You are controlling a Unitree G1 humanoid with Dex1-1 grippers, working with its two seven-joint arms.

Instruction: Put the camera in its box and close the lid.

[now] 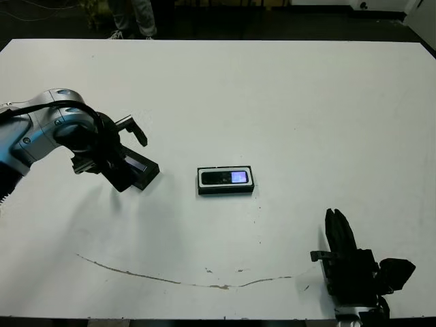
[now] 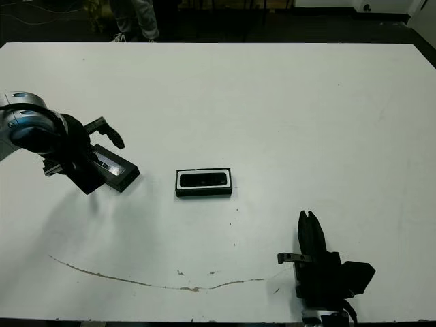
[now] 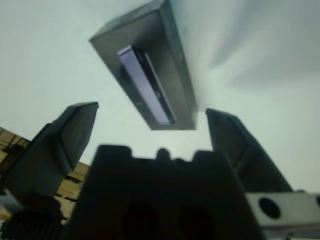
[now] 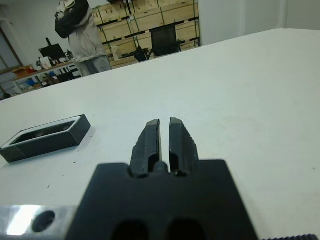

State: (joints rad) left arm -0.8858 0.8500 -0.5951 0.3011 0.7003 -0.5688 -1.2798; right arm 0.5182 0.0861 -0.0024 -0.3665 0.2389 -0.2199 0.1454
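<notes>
The box (image 1: pixel 225 180), a shallow black tray with white lining, lies at the table's middle. The camera (image 1: pixel 225 178) rests flat inside it with its bluish screen facing up. The lid (image 1: pixel 141 167), black with a grey glossy strip, sits to the left of the box. My left gripper (image 1: pixel 110 151) is open right at it; in the left wrist view both fingers (image 3: pixel 70 130) stand wide apart, with the lid (image 3: pixel 150 60) just past their tips. My right gripper (image 1: pixel 337 228) is shut on nothing, low at the front right, well away from the box (image 4: pixel 45 137).
A thin brownish mark (image 1: pixel 170 279) runs across the table near the front edge. A person (image 4: pixel 80 30) stands beyond the far edge, with shelves and a chair behind.
</notes>
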